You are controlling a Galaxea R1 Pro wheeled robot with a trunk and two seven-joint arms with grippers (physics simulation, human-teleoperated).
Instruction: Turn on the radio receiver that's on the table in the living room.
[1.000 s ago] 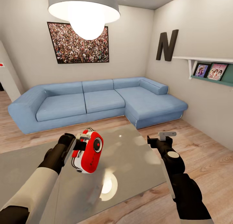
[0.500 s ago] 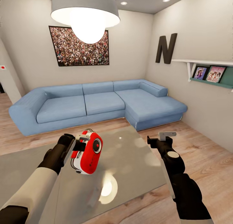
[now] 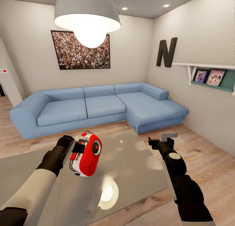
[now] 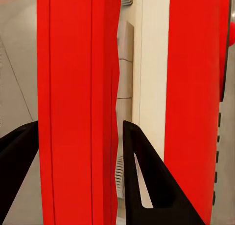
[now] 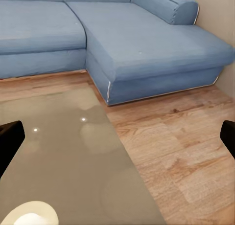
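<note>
The left gripper clamps the radio above the tabletop by its smooth, probably slippery hard shell, while the right gripper hangs open.

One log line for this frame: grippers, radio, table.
left gripper: shut on radio | radio: held above table | right gripper: open, holding nothing

Red radio with white sides, tilted, dial facing forward, held above the glossy grey bench, lower left of frame.
</note>
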